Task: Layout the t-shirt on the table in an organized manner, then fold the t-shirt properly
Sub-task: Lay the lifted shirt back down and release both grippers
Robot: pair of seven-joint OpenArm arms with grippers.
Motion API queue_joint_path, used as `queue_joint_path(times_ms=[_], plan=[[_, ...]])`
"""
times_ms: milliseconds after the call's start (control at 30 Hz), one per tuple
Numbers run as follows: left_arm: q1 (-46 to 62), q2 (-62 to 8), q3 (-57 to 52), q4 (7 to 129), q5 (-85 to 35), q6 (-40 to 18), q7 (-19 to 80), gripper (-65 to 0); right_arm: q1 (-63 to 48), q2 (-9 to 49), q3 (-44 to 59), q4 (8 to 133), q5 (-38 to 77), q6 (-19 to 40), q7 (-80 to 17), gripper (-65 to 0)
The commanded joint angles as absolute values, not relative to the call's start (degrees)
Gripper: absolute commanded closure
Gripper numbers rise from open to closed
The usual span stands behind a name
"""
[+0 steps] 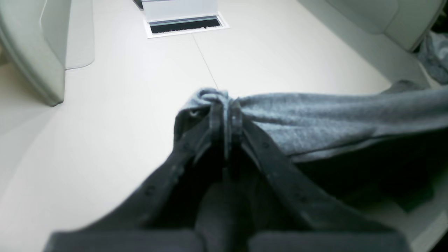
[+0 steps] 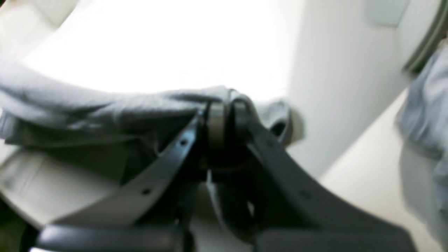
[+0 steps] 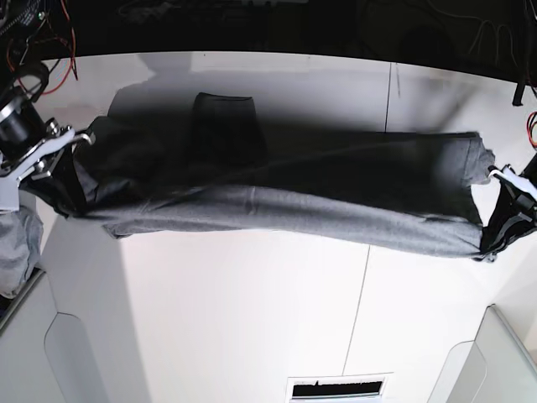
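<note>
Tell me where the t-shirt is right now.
In the base view the t-shirt hangs stretched across the table, pinched by the right gripper and left gripper.

Bkgd: pale grey rounded bins at both near corners in base view, one seen close in left wrist view. White vent frame w/ dark slot at near edge, centre. Bunched bluish-grey cloth beside one bin. Far side dark; red wires visible. Strong overhead light, hard shadows.
</note>
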State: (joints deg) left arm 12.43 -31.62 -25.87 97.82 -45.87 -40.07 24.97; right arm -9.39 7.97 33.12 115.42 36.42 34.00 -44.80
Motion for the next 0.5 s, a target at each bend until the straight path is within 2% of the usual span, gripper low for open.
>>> queue_joint_path(times_ms=[0, 167, 233, 267, 333, 367, 400, 467], plan=[[9.47, -33.23, -24.51, 96.40, -45.52, -40.00, 22.39, 0.0, -6.87, 8.58, 32.97, 114.61, 36.03, 33.63, -42.30, 0.0], [-4.97, -33.63, -13.06, 81.84, -36.53, -39.97, 15.57, 0.0, 5.61, 8.69, 30.09, 101.45, 27.92, 33.61, -37.19, 0.0], [-10.92, -33.63, -8.36, 75.24, -35.73, -35.70, 15.38, 0.0, 11.14, 8.69, 29.04, 95.50, 25.30, 33.61, -37.04, 0.0], [-13.69, -33.58, -6.09, 71.90, -35.73, -34.48, 15.35, -2.1, 13.63, 8.69, 28.67, 92.73, 23.92, 33.61, -36.84, -8.1], [-18.50, -33.30, -2.28, 65.58, -35.64, -33.65, 15.42, -20.5, 17.91, 8.69, 28.36, 87.39, 22.20, 32.93, -36.21, -31.1], [-20.32, -33.26, -0.73, 62.81, -35.59, -33.67, 15.42, -27.9, 19.75, 8.69, 28.36, 84.95, 21.87, 32.40, -36.25, -39.7], [-21.89, -33.17, 0.51, 60.60, -35.22, -33.67, 15.66, -31.9, 21.26, 8.71, 28.38, 82.78, 21.80, 31.90, -36.27, -44.6], [-23.66, -33.19, 1.72, 57.93, -34.89, -33.67, 17.93, -32.4, 22.87, 8.69, 28.38, 79.77, 22.15, 31.68, -36.53, -44.7]])
